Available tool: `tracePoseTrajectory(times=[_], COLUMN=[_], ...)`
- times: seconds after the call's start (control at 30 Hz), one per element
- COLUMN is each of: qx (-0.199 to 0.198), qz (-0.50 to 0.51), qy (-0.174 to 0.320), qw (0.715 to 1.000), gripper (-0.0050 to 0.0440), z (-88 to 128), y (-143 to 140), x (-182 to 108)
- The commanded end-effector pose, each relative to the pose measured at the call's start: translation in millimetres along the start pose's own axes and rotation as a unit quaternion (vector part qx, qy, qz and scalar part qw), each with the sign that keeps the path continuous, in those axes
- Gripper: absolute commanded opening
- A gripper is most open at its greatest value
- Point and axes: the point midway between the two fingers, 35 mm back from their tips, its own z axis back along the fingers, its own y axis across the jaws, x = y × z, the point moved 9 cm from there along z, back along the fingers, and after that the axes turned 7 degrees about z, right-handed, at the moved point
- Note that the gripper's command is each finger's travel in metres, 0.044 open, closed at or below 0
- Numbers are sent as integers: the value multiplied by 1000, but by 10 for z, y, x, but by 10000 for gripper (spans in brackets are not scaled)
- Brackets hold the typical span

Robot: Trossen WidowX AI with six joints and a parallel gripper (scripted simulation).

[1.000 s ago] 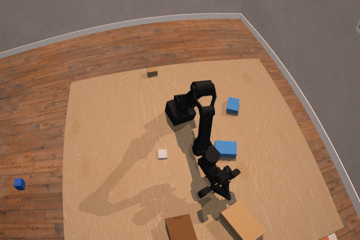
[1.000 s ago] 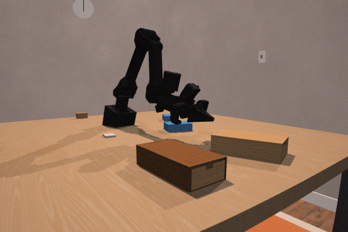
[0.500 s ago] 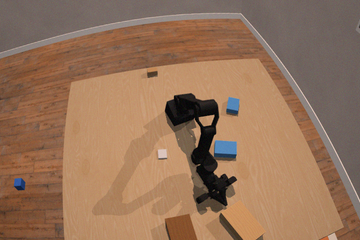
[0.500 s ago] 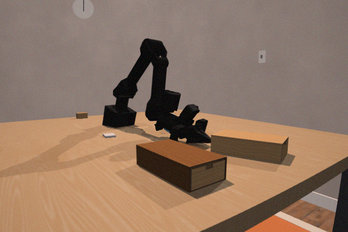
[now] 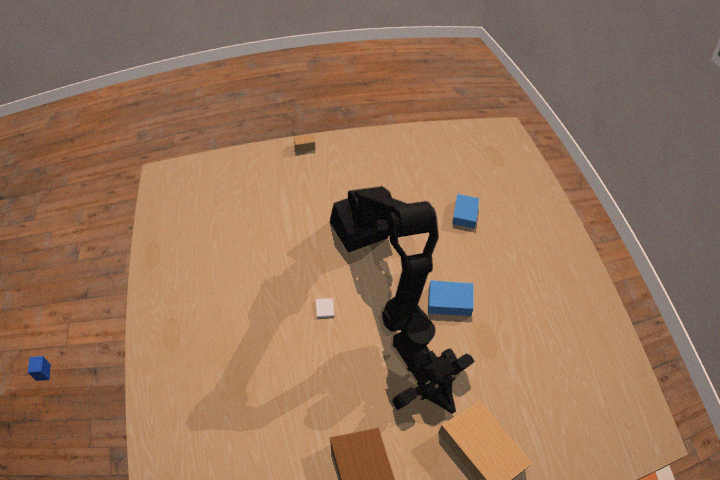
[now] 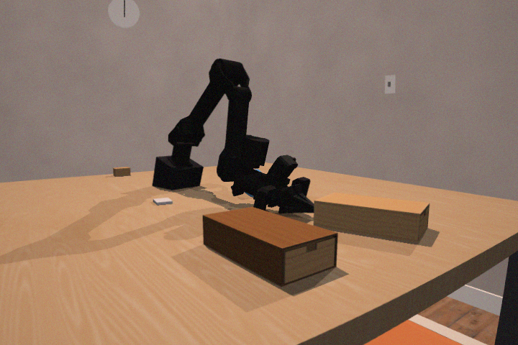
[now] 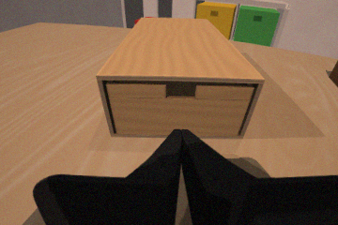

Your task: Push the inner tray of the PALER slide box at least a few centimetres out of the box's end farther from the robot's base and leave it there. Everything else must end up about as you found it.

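the gripper sits low over the table with its two fingers pressed together to a single point and nothing between them. in the wrist view that point aims at the middle of the near end face of the paler slide box, which lies at twelve o'clock from the fingertips; no table shows between tip and box, so from this angle contact is hard to rule out. the inner tray fills that end face, set inside the box's frame, with a small dark notch at its top edge.

from the top view the arm reaches from its base toward five o'clock, and the paler box lies just past the gripper in the same direction, angled across the table's lower edge. the darker slide box lies at about nine o'clock from the paler one, well apart from it. a large blue block sits just beside the forearm at its three o'clock side, a smaller blue block at three o'clock from the base, a white block at nine o'clock from the forearm, and a small brown block near the table's far edge. another blue cube rests on the floor.
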Motion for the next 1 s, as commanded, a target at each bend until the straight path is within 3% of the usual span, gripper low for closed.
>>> tracePoseTrajectory(times=[0.0,0.97], qx=[-2,-2], qz=[4,4], qy=[-13,-10], qw=[1000,1000], gripper=[-50,-50], z=[-18,-281], y=[-14,-9], x=[95,129])
